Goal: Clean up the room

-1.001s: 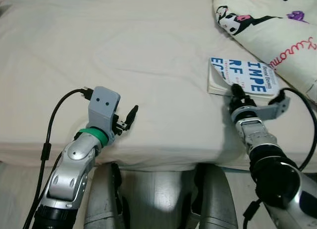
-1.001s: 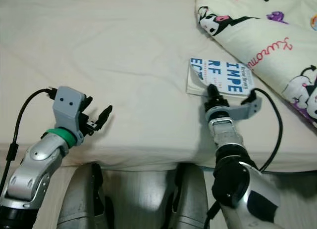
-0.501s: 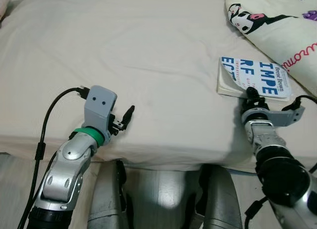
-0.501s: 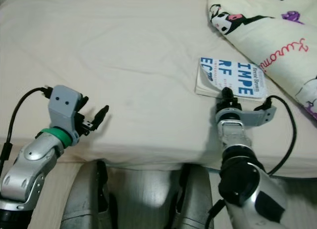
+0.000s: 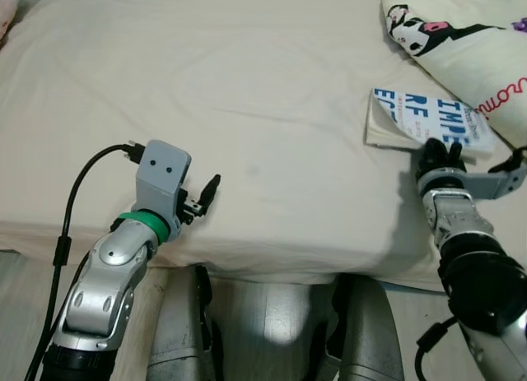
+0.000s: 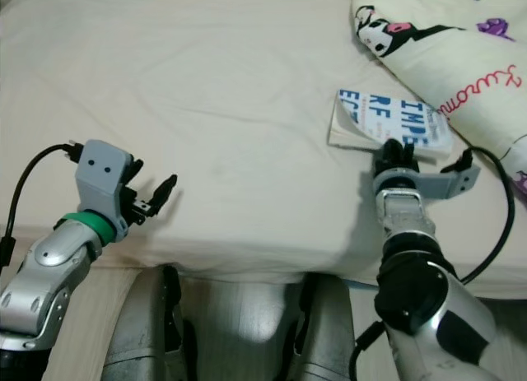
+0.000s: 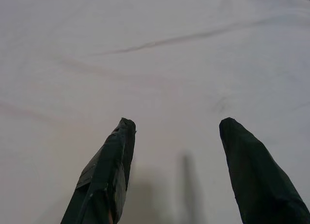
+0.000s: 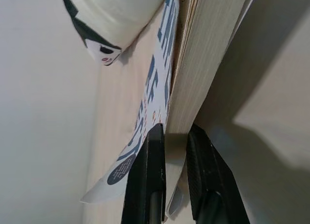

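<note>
the book [image 5: 428, 118] lies on the cream bed [image 5: 247, 85] near its front right part, long axis running across the bed, its far end just beside the edge of the cartoon-print blanket [image 5: 461, 35], its near left corner of the cover curling up. the right gripper [image 8: 177, 154] has its two black fingers nearly pressed together, pinching the book's near edge, one finger on the cover and one under the pages. the left gripper [image 5: 202, 198] hovers low over bare sheet near the bed's front edge, fingers spread with nothing between them. compared with half a second ago, the book sits slightly nearer the blanket, with less of its blue lettering visible.
</note>
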Controlling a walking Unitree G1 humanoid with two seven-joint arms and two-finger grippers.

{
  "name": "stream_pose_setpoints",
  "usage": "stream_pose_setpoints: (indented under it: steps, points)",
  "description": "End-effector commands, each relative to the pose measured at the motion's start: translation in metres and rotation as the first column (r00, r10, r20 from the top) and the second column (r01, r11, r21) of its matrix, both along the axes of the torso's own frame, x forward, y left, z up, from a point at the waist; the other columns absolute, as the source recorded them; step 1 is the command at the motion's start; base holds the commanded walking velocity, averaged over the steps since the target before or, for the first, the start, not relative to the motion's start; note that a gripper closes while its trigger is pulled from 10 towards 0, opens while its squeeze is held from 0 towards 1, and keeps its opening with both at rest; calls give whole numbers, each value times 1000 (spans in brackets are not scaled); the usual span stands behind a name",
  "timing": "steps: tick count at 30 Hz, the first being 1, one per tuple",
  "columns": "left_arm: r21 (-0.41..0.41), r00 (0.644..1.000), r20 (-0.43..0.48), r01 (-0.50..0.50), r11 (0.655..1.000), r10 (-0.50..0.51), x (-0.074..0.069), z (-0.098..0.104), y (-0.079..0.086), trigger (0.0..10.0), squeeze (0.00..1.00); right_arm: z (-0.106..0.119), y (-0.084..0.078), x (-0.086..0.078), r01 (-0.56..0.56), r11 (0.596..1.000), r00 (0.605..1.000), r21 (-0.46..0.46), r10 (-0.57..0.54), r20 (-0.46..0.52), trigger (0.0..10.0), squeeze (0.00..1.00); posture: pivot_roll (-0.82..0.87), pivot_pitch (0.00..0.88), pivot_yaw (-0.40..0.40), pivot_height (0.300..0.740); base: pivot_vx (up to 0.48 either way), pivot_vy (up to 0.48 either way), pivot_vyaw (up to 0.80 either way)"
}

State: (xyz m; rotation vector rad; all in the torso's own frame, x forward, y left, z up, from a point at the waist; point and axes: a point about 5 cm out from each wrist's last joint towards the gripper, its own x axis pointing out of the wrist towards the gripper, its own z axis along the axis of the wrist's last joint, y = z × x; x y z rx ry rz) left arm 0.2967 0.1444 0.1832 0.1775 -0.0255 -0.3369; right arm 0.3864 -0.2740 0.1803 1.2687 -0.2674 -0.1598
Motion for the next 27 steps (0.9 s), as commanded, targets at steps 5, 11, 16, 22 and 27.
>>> stream_pose_setpoints:
  steps: [5,11,16,22,27]
  points:
    - [-2,999,-30,-17,1000,17,0,-8,2,10000,0,6,8,3,-60,997,997,-57,62,47,0,0,235,275,141,549,0,0,0]
    - [-41,999,1,-32,999,32,7,-2,-4,10000,0,21,54,11,-297,882,914,-367,373,158,0,0,173,248,110,549,0,0,0]
    - [-112,996,76,-27,993,35,18,21,-14,10000,0,12,89,-3,-390,748,810,-537,557,187,9490,0,123,221,82,549,0,0,0]
    - [-163,987,153,-20,986,46,24,42,-16,10000,0,4,104,-40,-245,577,876,-779,476,77,10000,0,29,157,50,549,0,0,0]
    - [-190,985,165,-23,982,55,31,39,-22,10000,0,2,110,-68,-196,542,901,-817,428,68,10000,0,-23,114,30,549,0,0,0]
